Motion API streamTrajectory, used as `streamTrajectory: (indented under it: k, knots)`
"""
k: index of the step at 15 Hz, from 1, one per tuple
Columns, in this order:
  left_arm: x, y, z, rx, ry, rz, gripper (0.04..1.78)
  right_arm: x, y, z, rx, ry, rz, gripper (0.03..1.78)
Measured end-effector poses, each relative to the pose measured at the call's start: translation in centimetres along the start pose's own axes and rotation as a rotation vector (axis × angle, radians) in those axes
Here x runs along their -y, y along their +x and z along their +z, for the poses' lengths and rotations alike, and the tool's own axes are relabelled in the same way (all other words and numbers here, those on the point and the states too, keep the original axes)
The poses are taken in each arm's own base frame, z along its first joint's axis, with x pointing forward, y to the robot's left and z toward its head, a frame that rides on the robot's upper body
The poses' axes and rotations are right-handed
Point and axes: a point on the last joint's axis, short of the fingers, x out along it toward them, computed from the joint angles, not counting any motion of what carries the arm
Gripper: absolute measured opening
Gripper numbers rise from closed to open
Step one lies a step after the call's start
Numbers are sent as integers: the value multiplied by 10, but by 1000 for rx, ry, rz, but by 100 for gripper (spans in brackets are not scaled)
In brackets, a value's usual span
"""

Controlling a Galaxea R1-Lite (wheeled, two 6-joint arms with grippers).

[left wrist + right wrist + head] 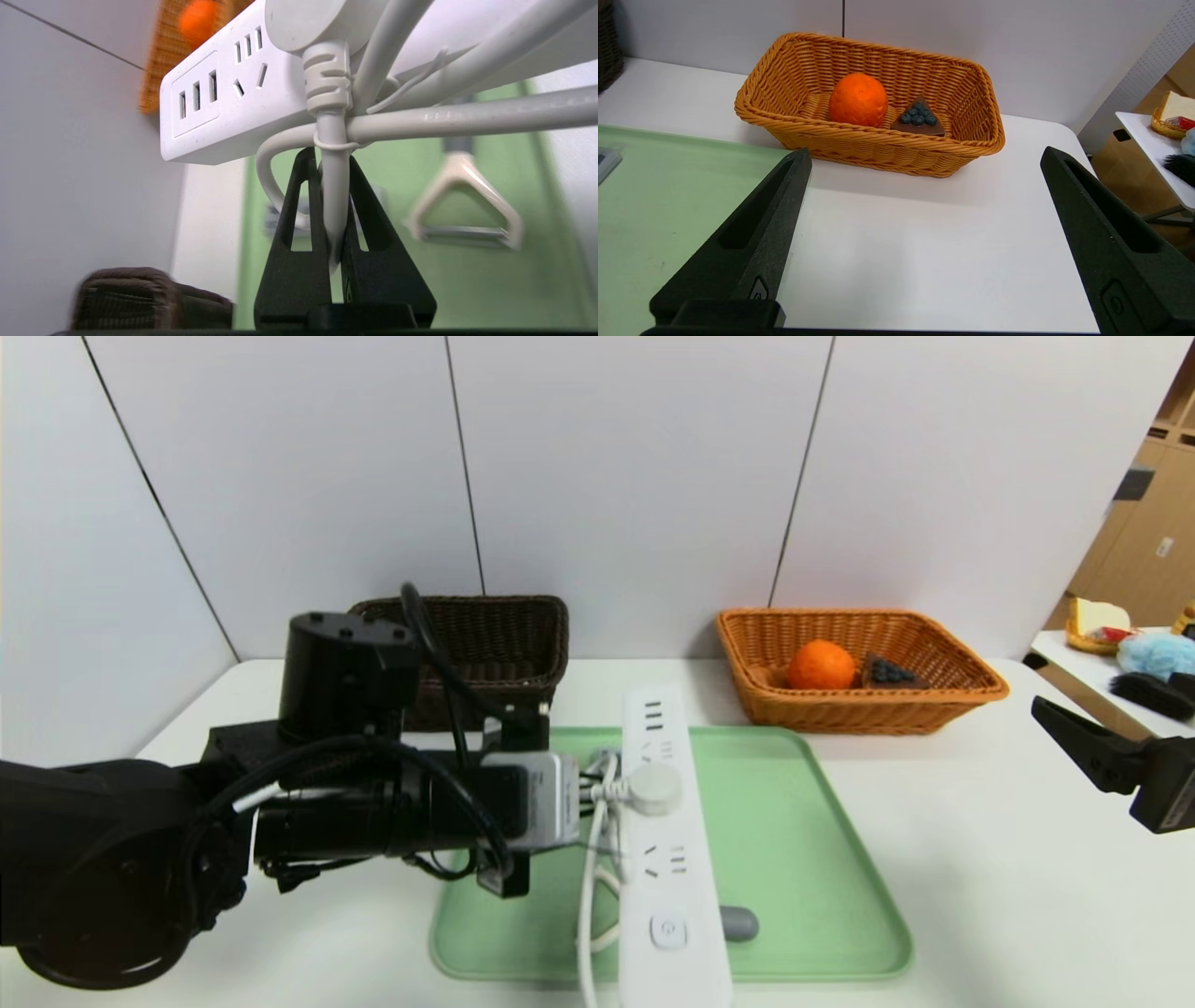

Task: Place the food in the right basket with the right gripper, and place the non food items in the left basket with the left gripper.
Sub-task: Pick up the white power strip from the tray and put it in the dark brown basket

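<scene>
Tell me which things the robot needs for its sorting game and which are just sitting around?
For the game: power strip lifted by its cord in the left gripper, peeler, orange, cake slice, orange-tan basket, dark brown basket, open right gripper.

Just sitting around: green tray, side table with odds and ends.

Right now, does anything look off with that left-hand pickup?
Yes. The left gripper is shut on the power strip's cord, not its body, so the power strip hangs lifted and tilted over the green tray, with cord loops dangling.
</scene>
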Motion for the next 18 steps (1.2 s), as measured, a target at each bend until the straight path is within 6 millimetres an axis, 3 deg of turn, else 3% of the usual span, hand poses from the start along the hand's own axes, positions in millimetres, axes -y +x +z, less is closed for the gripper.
streamTrajectory:
  k: [3, 5, 8, 12, 15, 18]
  knots:
    - [-46, -6, 37, 25, -43, 153, 14, 0, 0, -2, -8, -2, -1, 169]
    - [-74, -19, 45, -75, -207, 287, 14, 0, 0, -3, -9, -4, -2, 169]
    - [-94, -45, 18, -342, -566, 530, 14, 0, -1, -5, -17, -9, -4, 169]
    - [-92, -62, -16, -576, -982, 849, 14, -2, -2, -11, -36, -14, 6, 169]
    - [-86, -57, -33, -664, -1049, 947, 14, -2, -3, -16, -53, -16, 9, 169]
    - [-81, -49, -47, -722, -1045, 938, 14, -3, -4, -19, -62, -17, 12, 169]
